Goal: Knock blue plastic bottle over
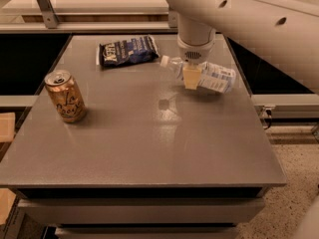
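Plastic catches our eye at the far right of the grey table [149, 148]: the blue plastic bottle [217, 77] is on its side there, its white cap [164, 60] pointing left toward the dark blue snack bag [128, 50] and its labelled body reaching toward the table's right edge. We see the gripper [192, 77] hang from the pale arm [239, 14] at the bottle's middle, hiding part of it. We cannot tell whether it is spread or pressed together, nor whether it touches the bottle. A golden-orange can [65, 96] stands upright near the left edge, well apart from the bottle.
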You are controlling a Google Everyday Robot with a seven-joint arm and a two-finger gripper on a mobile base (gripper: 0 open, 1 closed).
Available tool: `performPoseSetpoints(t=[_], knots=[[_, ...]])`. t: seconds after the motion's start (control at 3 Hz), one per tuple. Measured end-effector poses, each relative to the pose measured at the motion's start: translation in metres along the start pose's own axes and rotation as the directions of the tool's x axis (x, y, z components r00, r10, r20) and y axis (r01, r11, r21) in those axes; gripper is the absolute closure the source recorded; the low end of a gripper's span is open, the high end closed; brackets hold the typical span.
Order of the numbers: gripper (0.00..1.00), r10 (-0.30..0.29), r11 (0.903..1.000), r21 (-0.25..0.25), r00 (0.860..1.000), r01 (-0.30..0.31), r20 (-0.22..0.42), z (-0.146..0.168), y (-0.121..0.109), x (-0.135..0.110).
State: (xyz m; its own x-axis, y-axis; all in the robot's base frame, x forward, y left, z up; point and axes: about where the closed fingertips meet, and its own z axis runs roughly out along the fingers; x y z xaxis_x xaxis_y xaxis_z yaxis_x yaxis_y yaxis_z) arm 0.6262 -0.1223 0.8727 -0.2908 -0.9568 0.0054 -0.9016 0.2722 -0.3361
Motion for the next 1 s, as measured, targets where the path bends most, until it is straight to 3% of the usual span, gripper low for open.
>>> performPoseSetpoints(t=[0.33,1.0], knots=[[0.82,-0.022,0.9998,-0.001,0.999,0.022,-0.050,0.0087,0.0005,-0.0035],[0.35,-0.021,0.9998,0.001,0.998,0.021,-0.052,0.0085,0.0005,-0.0022]])
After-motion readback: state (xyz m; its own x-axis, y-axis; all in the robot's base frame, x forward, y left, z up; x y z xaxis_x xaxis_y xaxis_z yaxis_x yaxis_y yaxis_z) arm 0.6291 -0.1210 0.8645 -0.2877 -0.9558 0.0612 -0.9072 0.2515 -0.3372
